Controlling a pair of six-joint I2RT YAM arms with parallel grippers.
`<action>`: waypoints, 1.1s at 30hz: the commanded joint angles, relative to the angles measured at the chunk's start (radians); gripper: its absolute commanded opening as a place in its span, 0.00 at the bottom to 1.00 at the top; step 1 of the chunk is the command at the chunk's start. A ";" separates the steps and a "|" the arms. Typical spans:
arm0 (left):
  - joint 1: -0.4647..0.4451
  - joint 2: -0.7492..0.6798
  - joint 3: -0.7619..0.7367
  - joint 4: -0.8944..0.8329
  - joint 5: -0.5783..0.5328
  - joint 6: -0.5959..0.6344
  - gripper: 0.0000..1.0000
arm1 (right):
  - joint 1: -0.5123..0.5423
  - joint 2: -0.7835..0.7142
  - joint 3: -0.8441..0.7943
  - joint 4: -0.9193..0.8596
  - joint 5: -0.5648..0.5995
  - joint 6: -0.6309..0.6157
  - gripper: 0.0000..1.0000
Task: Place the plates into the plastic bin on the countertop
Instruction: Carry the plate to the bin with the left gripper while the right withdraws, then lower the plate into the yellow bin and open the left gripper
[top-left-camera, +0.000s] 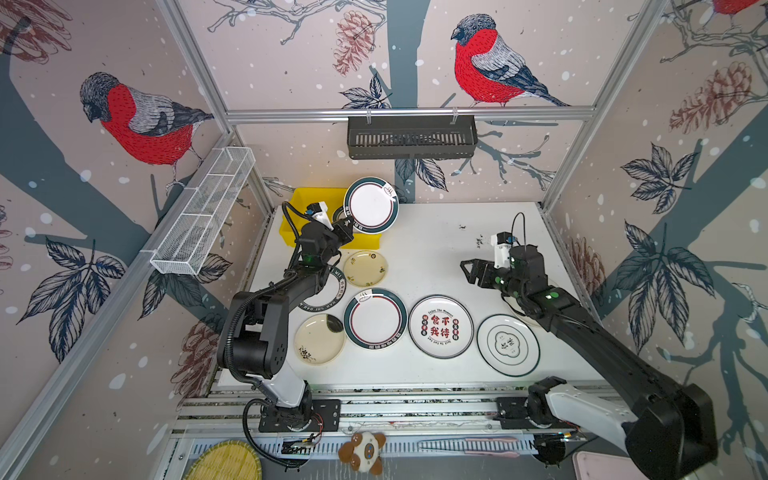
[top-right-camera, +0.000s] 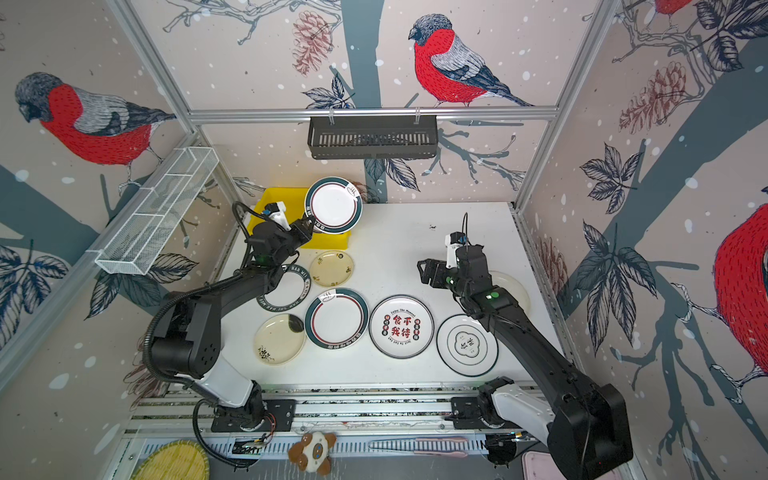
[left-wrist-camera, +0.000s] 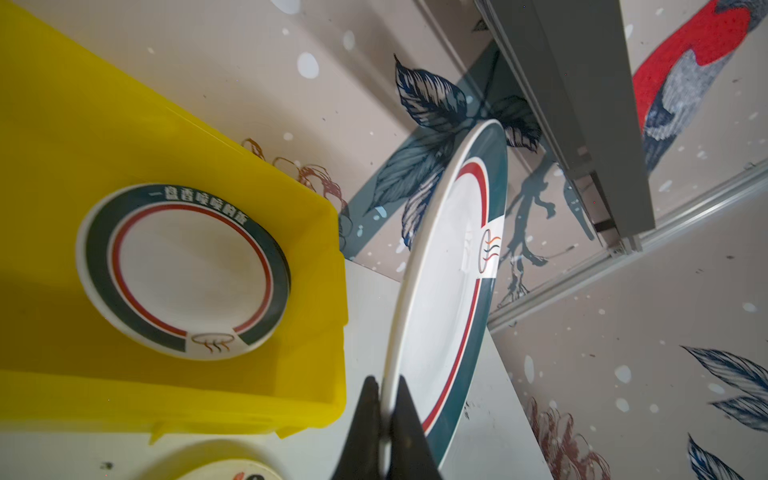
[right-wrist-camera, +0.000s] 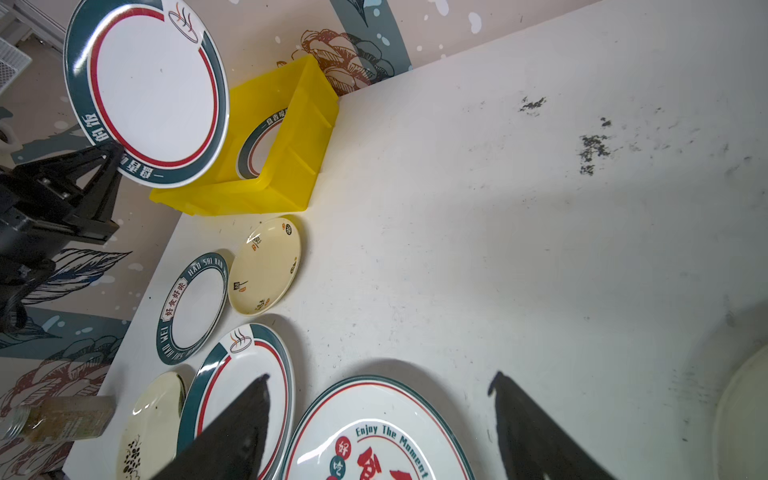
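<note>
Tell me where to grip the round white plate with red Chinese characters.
Probably the far rim of this white red-lettered plate, approached from the bare white countertop behind: it lies flat, and a green-rimmed plate and a thin-rimmed plate flank it.

Walls (top-left-camera: 291, 75) covered in bird paper, black basket (top-left-camera: 411, 137) hung on a silver rail (top-left-camera: 291, 115), white wire basket (top-left-camera: 203, 212) hung at the side

Robot test cell dressed as a kitchen corner, as I see it through my wrist and overhead cameras. Aluminium rails (top-left-camera: 409, 113) frame panels of bullfinch wallpaper (top-left-camera: 291, 62); my left arm (top-left-camera: 266, 316) and right arm (top-left-camera: 602, 345) are bolted to a slotted base (top-left-camera: 415, 409) at the edge of a speckled white countertop (top-left-camera: 436, 249); a black slotted basket (top-left-camera: 411, 137) and a wire-mesh basket (top-left-camera: 203, 212) hang on the walls.
</note>
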 joint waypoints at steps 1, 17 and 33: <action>0.030 0.023 0.077 -0.106 -0.092 0.063 0.00 | -0.013 -0.051 -0.027 0.035 0.038 -0.004 0.87; 0.042 0.285 0.478 -0.519 -0.374 0.325 0.00 | -0.086 -0.126 -0.072 -0.023 0.023 -0.039 0.91; 0.042 0.493 0.684 -0.639 -0.248 0.302 0.00 | -0.137 -0.202 -0.114 -0.044 0.114 -0.052 0.93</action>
